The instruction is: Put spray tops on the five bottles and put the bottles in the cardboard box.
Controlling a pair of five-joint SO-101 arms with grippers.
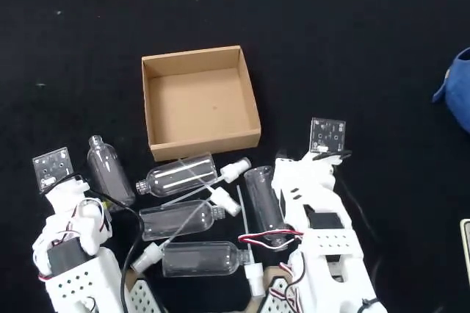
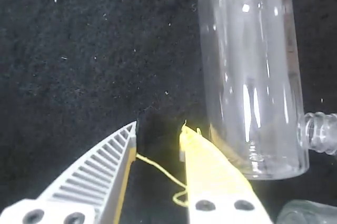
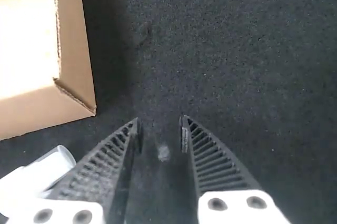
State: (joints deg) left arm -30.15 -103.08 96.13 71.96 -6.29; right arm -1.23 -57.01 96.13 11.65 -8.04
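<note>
The open cardboard box [image 1: 198, 100] sits mid-table with nothing in it. Several clear bottles lie uncapped in front of it: one at the left [image 1: 110, 170], three stacked toward the front [image 1: 180, 175] [image 1: 180, 219] [image 1: 204, 258], and one [image 1: 263, 203] against the right arm [image 1: 316, 217]. White spray tops [image 1: 235, 171] [image 1: 224, 200] [image 1: 147, 258] [image 1: 253, 280] lie loose among them. My left gripper [image 2: 158, 132] is open over bare cloth, beside the leftmost bottle [image 2: 250, 71]. My right gripper [image 3: 159, 129] is open and holds nothing, near the box corner [image 3: 52, 50] and a spray top [image 3: 37, 174].
Black cloth covers the table [image 1: 352, 48]. A blue object [image 1: 457, 96] pokes in at the right edge. Square circuit boards [image 1: 51, 168] [image 1: 327, 135] stand on both wrists. The left arm [image 1: 70, 239] is at the front left, and cables trail between the arm bases.
</note>
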